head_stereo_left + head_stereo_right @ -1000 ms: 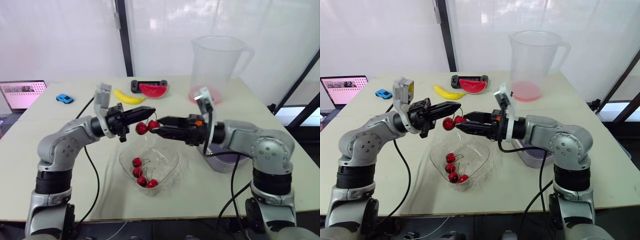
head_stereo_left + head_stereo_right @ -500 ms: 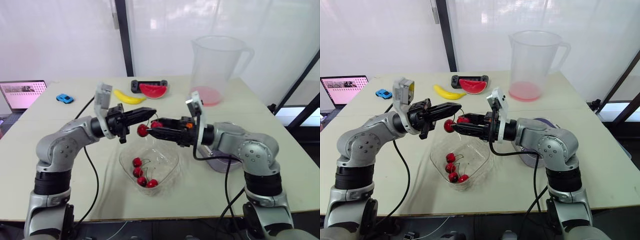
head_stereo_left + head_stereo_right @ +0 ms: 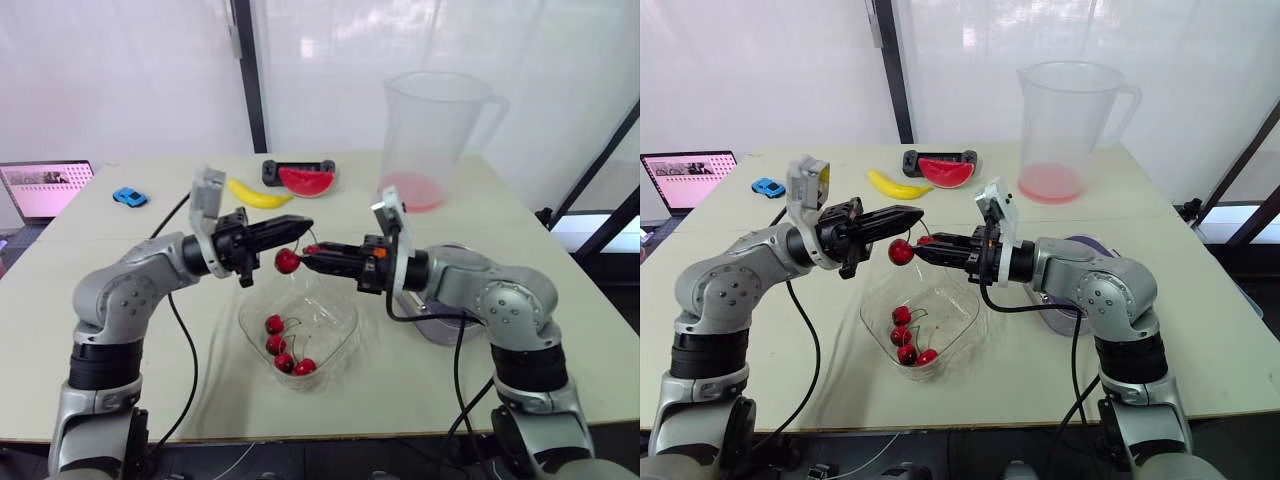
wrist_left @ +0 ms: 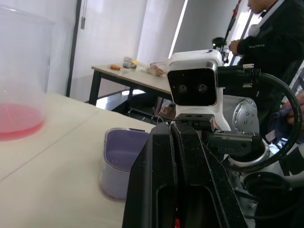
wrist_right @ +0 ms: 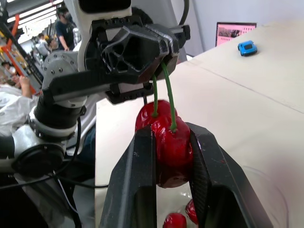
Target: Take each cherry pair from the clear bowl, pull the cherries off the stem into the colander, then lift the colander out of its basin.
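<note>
My left gripper [image 3: 302, 227] is shut on the green stem of a cherry pair, held above the clear bowl [image 3: 346, 334]. One red cherry [image 3: 287, 261] hangs free under it. My right gripper [image 3: 313, 252] comes in from the right and is shut on the pair's other cherry [image 5: 171, 145]. In the right wrist view both stems run up into the left gripper [image 5: 137, 47]. Several cherries [image 3: 281, 345] lie in the bowl. The purple basin [image 4: 119, 161] stands on the table by my right forearm; I cannot see the colander in it.
A big clear pitcher [image 3: 435, 130] with pink liquid stands at the back right. A banana [image 3: 255, 193], a watermelon slice [image 3: 305, 182] and a black controller [image 3: 298, 166] lie at the back. A blue toy car [image 3: 128, 197] and a laptop [image 3: 45, 190] are far left. A person [image 4: 280, 42] stands beyond.
My right gripper has shut on one cherry. The left gripper has kept still with the stem.
</note>
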Action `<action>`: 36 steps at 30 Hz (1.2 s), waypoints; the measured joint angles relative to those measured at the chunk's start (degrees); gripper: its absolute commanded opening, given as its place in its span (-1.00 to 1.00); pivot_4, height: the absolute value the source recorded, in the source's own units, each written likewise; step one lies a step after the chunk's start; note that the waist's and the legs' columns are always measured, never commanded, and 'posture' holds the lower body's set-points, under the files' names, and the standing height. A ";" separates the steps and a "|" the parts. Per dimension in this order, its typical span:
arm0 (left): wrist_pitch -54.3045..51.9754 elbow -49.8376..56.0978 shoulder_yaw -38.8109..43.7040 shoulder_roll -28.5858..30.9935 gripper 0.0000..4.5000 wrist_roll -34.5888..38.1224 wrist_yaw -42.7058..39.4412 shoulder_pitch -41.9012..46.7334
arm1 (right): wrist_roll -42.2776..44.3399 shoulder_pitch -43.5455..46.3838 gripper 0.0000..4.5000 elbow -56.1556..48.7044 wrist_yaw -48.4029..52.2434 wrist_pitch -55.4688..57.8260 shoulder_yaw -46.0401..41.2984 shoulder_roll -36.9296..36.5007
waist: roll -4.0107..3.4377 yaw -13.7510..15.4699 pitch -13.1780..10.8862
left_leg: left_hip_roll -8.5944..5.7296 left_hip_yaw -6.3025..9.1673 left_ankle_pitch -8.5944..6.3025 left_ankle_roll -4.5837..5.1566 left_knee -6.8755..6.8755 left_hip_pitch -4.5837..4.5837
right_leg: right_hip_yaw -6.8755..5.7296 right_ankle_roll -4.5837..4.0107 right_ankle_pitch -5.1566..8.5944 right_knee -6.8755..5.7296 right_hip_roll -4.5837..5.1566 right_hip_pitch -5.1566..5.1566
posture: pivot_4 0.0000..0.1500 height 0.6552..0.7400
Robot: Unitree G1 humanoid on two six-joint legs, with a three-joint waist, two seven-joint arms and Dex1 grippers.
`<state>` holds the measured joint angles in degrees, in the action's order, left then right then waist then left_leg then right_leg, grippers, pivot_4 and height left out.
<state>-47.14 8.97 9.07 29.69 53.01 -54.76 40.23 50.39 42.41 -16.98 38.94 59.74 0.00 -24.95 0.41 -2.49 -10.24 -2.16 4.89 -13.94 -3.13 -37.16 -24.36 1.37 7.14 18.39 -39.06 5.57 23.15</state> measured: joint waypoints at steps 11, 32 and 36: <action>1.51 -0.78 -0.41 -0.46 -1.00 -0.01 -0.28 0.15 | -2.78 -3.68 -0.73 -2.72 5.35 1.67 5.69 -9.72 | 0.01 0.00 -0.01 | 0.00 0.00 -0.14 0.24 -0.01 0.00 | 0.00 0.00 0.00 0.02 0.00 0.00 | 1.00 1.00; 1.61 -0.73 0.46 4.47 -1.00 -0.12 -2.50 -2.17 | -9.41 -6.86 -0.73 2.52 20.20 -5.43 -3.30 -46.28 | 0.03 0.42 -0.03 | 0.00 -0.13 -0.29 0.50 -0.10 -0.01 | 0.02 0.02 0.01 0.15 0.00 -0.10 | 1.00 1.00; 1.70 1.50 0.80 4.85 -1.00 -0.09 -2.41 -3.77 | -26.11 -3.10 -0.73 16.15 25.96 -19.90 9.09 -46.74 | 0.02 0.07 -0.04 | 0.02 -0.19 -0.28 0.49 -0.08 0.03 | 0.06 0.02 0.02 0.17 0.00 -0.10 | 1.00 1.00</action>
<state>-45.44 10.47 9.87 34.54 52.91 -57.17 36.46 24.28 39.31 -0.82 64.89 39.84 9.09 -71.69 0.43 -2.43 -10.28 -2.15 4.70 -14.23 -2.64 -37.23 -24.33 1.43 7.15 18.41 -38.89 5.57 23.05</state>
